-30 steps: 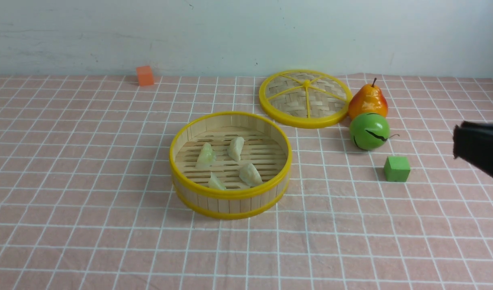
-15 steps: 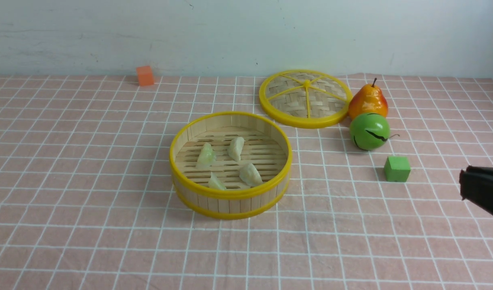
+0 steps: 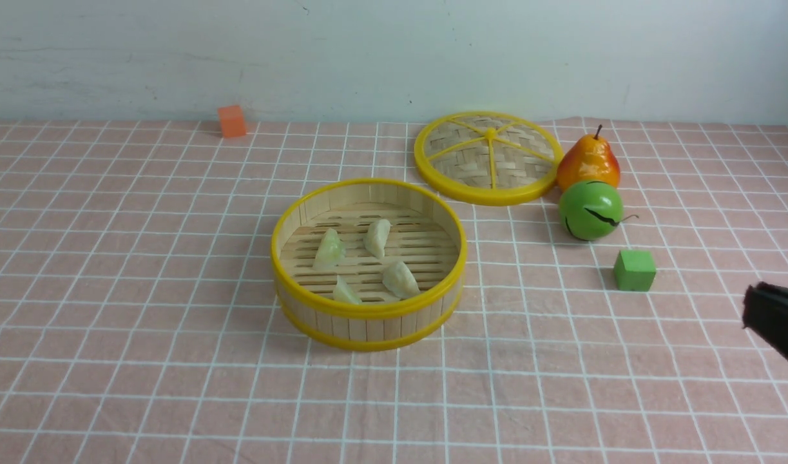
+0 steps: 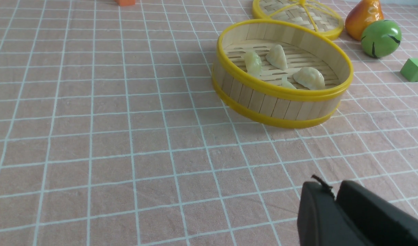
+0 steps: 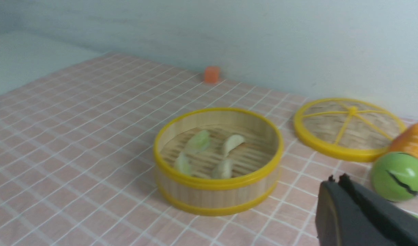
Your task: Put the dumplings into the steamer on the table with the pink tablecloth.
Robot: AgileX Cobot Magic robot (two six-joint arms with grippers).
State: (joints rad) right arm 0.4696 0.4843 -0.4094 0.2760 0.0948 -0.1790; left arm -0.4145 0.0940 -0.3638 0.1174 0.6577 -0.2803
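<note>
- Front view: all four dumplings (image 3: 365, 263) lie on the slatted floor of the steamer (image 3: 368, 309), mid-table on the pink tablecloth (image 3: 142, 290). None is left outside.
- My right gripper (image 3: 749, 304) sits low at the right edge, jaws shut, holding nothing.
- My left gripper (image 4: 333, 194) shows only in its wrist view; jaws appear pressed together and empty, though the angle is poor.
- Nearby: lid (image 3: 488, 156), pear (image 3: 588, 161), green ball (image 3: 590, 209), green cube (image 3: 634, 270), orange cube (image 3: 232, 121).
- Judgement: placing looks complete; retreat well by keeping low and clear of the green cube.
- Against the earlier frame, my right gripper has dropped and pulled back; everything else is unmoved.
</note>
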